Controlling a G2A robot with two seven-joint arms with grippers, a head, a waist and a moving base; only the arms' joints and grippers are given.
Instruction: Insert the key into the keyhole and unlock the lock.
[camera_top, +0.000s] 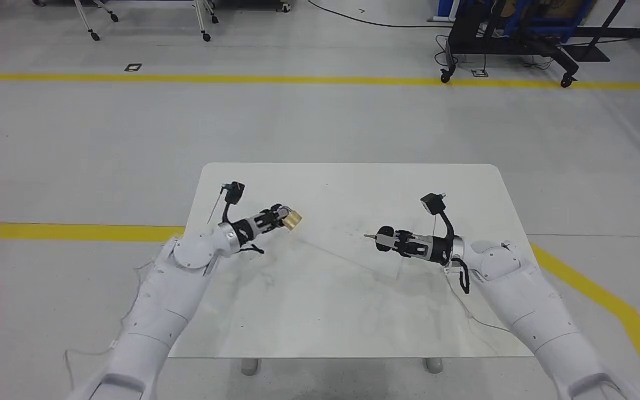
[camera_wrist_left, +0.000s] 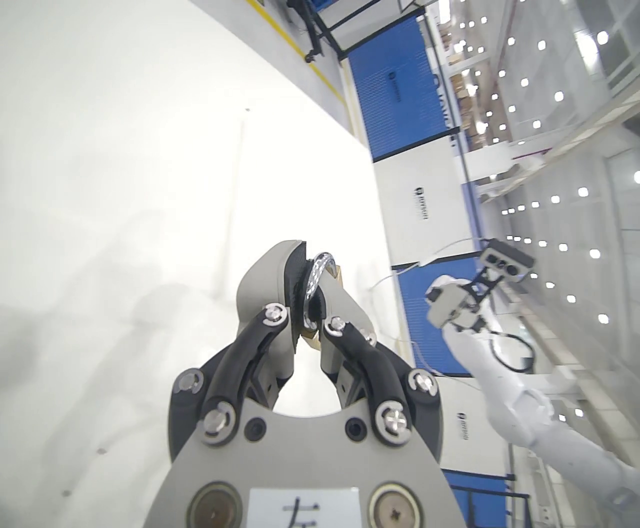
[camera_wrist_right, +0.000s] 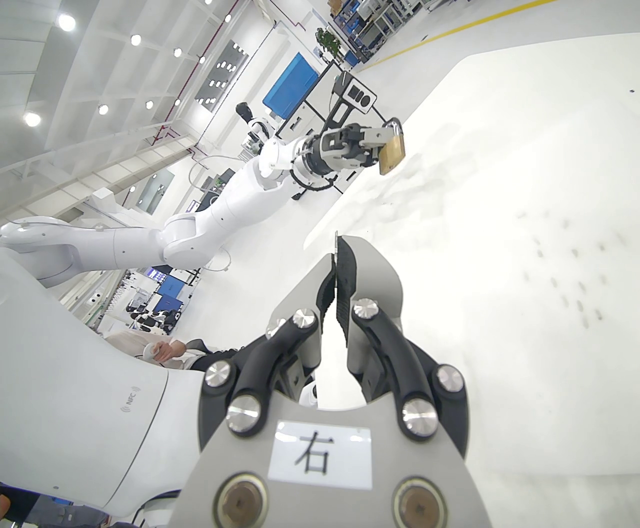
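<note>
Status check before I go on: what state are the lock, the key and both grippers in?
lock: held by its shackle, lifted off the table, no key in it.
key: pinched, tip pointing toward the lock, well apart from it.
left gripper: shut on the lock.
right gripper: shut on the key.

Brass padlock (camera_wrist_right: 391, 154) held aloft, key (camera_top: 371, 237) well apart

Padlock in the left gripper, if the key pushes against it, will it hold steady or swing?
The padlock looks like solid brass, so it is probably heavy for its size and rigid. The left gripper seems to pinch it at the smooth metal shackle, with the body hanging free, so a push from the key could pivot or slip it.
</note>
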